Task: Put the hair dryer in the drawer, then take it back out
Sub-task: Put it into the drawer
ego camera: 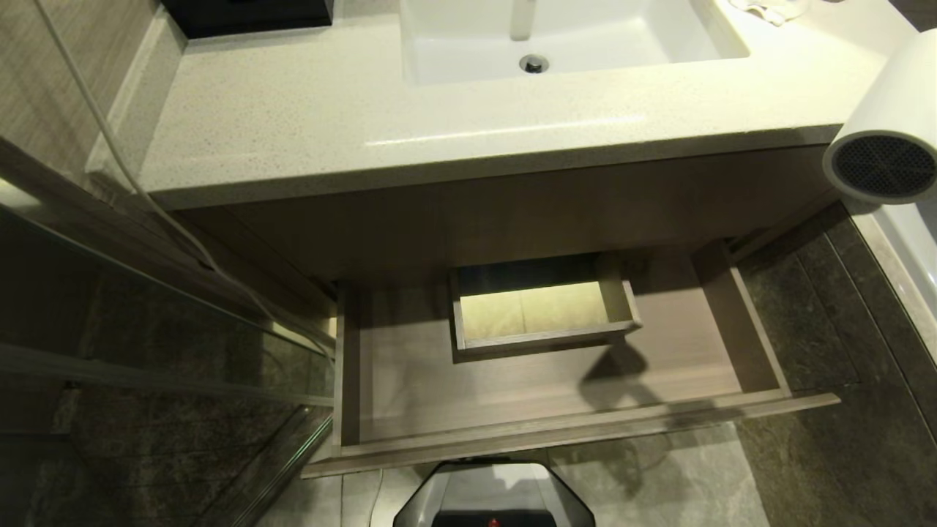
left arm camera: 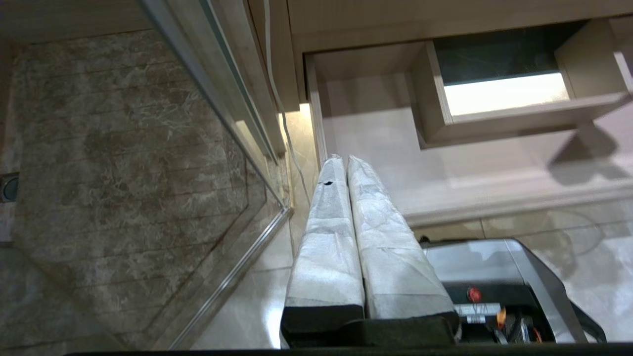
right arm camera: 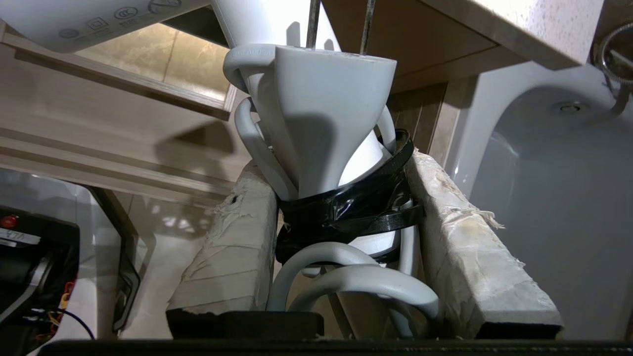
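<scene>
White plastic hair dryer (right arm camera: 316,113) pinched between right gripper's (right arm camera: 341,232) 2 padded fingers, above open wood-grain drawer (ego camera: 556,432); left gripper (left arm camera: 346,163) pressed together.

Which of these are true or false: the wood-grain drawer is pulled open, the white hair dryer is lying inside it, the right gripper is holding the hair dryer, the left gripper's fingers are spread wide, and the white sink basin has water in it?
1. The wide light-brown wood-grain drawer is pulled open. True.
2. The white plastic hair dryer lies inside the drawer. False: it is held up at the right, level with the speckled cream countertop.
3. The right gripper grips the hair dryer. True: its padded fingers clamp the handle and bundled cord.
4. The left gripper has its fingers spread wide. False: they are pressed together, empty.
5. The white sink basin holds water. False: it looks dry, drain exposed.
</scene>
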Available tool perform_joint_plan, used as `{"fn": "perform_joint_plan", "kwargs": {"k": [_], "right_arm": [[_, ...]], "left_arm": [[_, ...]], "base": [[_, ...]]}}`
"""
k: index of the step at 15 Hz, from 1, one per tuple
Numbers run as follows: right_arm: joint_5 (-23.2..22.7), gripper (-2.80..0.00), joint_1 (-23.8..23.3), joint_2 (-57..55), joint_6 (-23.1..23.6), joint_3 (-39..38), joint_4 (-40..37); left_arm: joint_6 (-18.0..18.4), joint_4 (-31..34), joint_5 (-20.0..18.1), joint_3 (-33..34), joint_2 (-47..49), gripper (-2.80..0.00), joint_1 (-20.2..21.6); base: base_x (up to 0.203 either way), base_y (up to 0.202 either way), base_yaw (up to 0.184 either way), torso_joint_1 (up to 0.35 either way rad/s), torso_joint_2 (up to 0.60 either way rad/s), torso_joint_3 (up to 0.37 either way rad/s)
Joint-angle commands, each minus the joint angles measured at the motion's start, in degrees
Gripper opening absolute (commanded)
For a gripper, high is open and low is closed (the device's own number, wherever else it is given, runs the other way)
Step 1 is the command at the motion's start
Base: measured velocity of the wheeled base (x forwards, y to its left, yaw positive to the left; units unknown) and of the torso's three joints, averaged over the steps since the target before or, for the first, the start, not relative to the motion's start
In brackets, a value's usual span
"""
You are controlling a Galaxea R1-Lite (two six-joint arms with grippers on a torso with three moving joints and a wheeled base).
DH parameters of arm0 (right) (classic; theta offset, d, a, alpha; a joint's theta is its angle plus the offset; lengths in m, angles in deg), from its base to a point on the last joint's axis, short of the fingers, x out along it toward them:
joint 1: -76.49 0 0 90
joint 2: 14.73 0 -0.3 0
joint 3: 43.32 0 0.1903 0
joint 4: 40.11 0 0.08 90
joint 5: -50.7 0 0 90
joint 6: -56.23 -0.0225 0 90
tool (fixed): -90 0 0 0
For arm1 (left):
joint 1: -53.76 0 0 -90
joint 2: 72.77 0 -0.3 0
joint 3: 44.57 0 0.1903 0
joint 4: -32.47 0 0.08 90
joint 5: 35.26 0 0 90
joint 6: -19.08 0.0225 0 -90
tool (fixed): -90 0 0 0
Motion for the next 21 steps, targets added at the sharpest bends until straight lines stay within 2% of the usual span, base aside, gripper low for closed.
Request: {"fn": "perform_joint_plan", "kwargs": {"k": [1,7,15,21], "right_arm": [[-0.1,-2.80,0.0,0.6,-0.6,-0.8,-0.1],[-0.1,-2.80,0.2,1.1,-1.4,-1.6,-0.1],[-0.1,-2.80,1.0,1.6,-1.4,-2.2,-0.1],[-0.1,-2.80,1.0,2.0,-1.4,-3.2,1.3]], "left_arm": [[0.0,0.0,0.0,0.0,0.0,-2.80,0.0],[0.0,0.0,0.0,0.0,0.0,-2.80,0.0],[0.0,0.0,0.0,0.0,0.0,-2.80,0.0],[0.0,0.0,0.0,0.0,0.0,-2.80,0.0]], "base": [[0.000,0.000,0.000,-0.149,-0.04,-0.166],[0.000,0.000,0.000,-0.072,-0.03,-0.106],[0.000,0.000,0.000,-0.003,0.00,-0.003],[0.000,0.000,0.000,-0.175,0.31,0.137]]}}
